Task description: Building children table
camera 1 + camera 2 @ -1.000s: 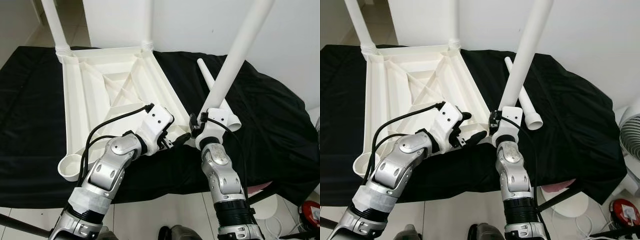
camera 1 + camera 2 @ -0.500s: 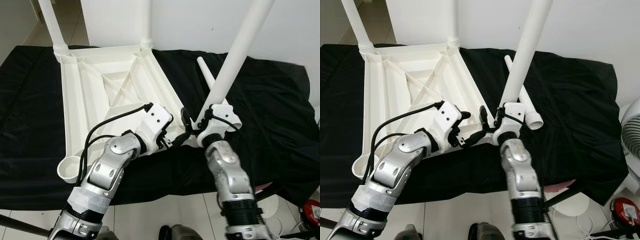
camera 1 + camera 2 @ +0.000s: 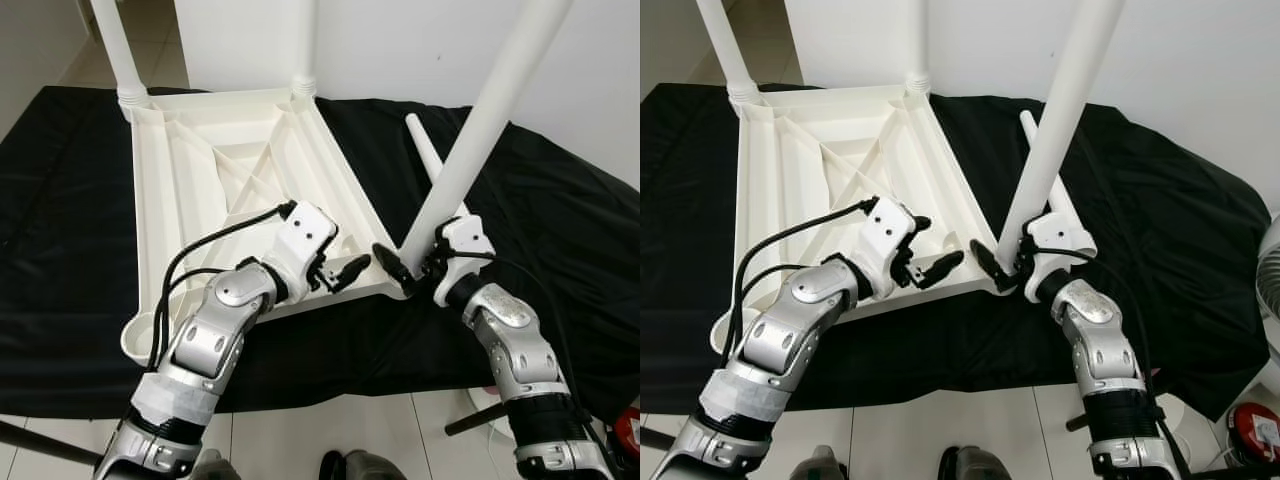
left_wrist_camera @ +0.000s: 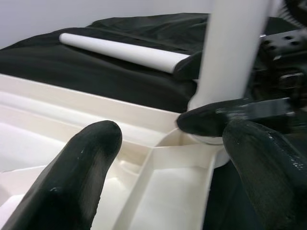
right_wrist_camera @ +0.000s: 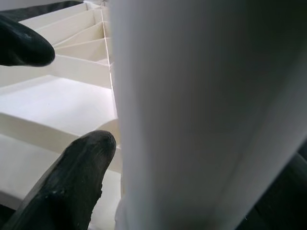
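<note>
An upturned white children's table top [image 3: 230, 190] lies on the black cloth [image 3: 70, 240] before me, its ribbed underside facing up; two legs [image 3: 118, 45] already stand upright in its far corners, the second far leg [image 3: 303, 40] rising beside the wall [image 3: 1200, 70]; at the near right corner a third, long white leg [image 3: 480, 130] leans up and away to my right, its foot seated in the corner socket [image 4: 204, 141]; my right hand [image 3: 405, 270] is at the base of that leg, one black finger [image 5: 67, 187] lying just beside the leg's white shaft and its partner hidden behind it, so the fingers straddle the leg, though I cannot tell whether they are pressing it; my left hand [image 3: 345, 272] hovers over the near edge of the table top, just beside the same corner, its two fingers [image 4: 76, 177] spread apart and holding nothing, their tips pointing towards the leg's foot and close to the right hand's tip; a spare white leg [image 3: 432, 170] lies flat on the cloth behind the leaning one, its near end close by my right hand; at the near left corner the open round socket [image 3: 140, 335] faces up with no leg in it.
</note>
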You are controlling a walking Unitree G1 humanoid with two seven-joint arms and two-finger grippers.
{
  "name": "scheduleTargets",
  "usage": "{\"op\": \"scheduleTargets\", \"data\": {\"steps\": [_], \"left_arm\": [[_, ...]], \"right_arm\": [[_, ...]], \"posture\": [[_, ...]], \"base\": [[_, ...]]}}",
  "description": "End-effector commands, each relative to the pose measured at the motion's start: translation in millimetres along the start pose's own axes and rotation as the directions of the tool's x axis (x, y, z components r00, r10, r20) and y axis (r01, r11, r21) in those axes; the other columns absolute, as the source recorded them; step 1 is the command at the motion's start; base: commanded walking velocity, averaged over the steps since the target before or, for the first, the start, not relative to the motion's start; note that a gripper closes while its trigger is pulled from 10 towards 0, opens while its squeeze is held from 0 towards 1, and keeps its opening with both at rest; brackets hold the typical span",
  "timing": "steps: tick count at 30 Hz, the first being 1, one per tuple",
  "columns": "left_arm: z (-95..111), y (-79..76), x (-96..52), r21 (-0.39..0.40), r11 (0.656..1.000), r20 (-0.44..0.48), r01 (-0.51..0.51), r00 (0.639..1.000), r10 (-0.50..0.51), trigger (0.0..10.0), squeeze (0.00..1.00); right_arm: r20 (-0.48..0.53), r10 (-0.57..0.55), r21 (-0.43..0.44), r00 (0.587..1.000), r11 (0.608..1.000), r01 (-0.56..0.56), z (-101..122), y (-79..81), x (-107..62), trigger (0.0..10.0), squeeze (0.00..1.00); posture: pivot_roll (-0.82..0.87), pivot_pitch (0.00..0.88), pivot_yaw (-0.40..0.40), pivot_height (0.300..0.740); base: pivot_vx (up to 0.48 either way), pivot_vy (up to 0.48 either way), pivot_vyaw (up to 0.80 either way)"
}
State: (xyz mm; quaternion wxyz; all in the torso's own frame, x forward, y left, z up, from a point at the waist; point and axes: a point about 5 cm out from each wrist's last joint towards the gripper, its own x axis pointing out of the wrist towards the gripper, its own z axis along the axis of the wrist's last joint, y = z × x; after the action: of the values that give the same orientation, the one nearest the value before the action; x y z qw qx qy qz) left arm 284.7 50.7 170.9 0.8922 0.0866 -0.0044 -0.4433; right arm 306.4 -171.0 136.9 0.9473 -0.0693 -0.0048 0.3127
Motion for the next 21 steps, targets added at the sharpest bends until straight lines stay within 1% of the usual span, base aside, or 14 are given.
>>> {"op": "scheduleTargets", "data": {"steps": [1,3,4,5,6,7,18,20,21], "left_arm": [[0.9,0.1,3.5,0.014,1.000,-0.012,-0.021,1.000,0.021,10.0,0.00],[0.9,0.1,3.5,0.014,1.000,-0.012,-0.021,1.000,0.021,10.0,0.00],[0.6,0.3,3.0,0.017,1.000,-0.015,-0.019,1.000,0.019,10.0,0.00],[-0.2,0.0,2.4,0.017,1.000,-0.019,-0.015,1.000,0.015,10.0,0.00],[-0.2,0.0,2.4,0.017,1.000,-0.019,-0.015,1.000,0.015,10.0,0.00],[-1.0,-0.8,1.4,0.021,1.000,-0.024,-0.007,1.000,0.007,10.0,0.00],[-6.5,-7.6,-0.6,0.033,0.999,-0.052,0.034,0.998,-0.032,10.0,0.00],[-7.4,-8.8,-0.4,0.036,0.999,-0.057,0.041,0.998,-0.039,10.0,0.00],[-8.6,-9.9,0.0,0.037,0.998,-0.061,0.049,0.997,-0.047,10.0,0.00]], "right_arm": [[-0.030,0.061,-0.007,0.998,0.998,-0.061,-4.3,3.5,7.6,10.0,0.00],[-0.030,0.061,-0.007,0.998,0.998,-0.061,-4.3,3.5,7.6,10.0,0.00],[-0.035,0.080,-0.014,0.996,0.997,-0.080,-4.4,3.0,10.2,8.2,0.00],[-0.045,0.096,-0.018,0.994,0.995,-0.097,-5.1,2.3,11.9,2.5,0.00],[-0.045,0.096,-0.018,0.994,0.995,-0.097,-5.1,2.3,11.9,2.5,0.00],[-0.055,0.115,-0.015,0.992,0.993,-0.116,-6.2,1.9,12.6,0.0,0.00],[-0.078,0.153,0.021,0.985,0.988,-0.152,-16.8,1.8,6.3,0.0,0.00],[-0.077,0.160,0.038,0.984,0.987,-0.158,-19.7,2.7,4.9,0.0,0.00],[-0.079,0.141,0.063,0.987,0.989,-0.136,-23.7,4.9,3.5,6.3,0.00]], "posture": [[0.09,0.021,-0.077,0.740],[0.09,0.021,-0.077,0.740],[0.09,0.019,-0.077,0.740],[0.10,0.017,-0.080,0.740],[0.10,0.017,-0.080,0.740],[0.10,0.014,-0.083,0.740],[0.11,0.000,-0.087,0.740],[0.11,0.000,-0.086,0.740],[0.10,0.000,-0.083,0.740]], "base": [[0.000,0.000,0.00],[0.000,0.000,0.00],[0.000,0.000,0.00],[0.000,0.000,0.00],[0.000,0.000,0.00],[0.000,0.000,0.00],[0.000,0.000,0.00],[0.000,0.000,0.00],[0.000,0.000,0.00]]}}
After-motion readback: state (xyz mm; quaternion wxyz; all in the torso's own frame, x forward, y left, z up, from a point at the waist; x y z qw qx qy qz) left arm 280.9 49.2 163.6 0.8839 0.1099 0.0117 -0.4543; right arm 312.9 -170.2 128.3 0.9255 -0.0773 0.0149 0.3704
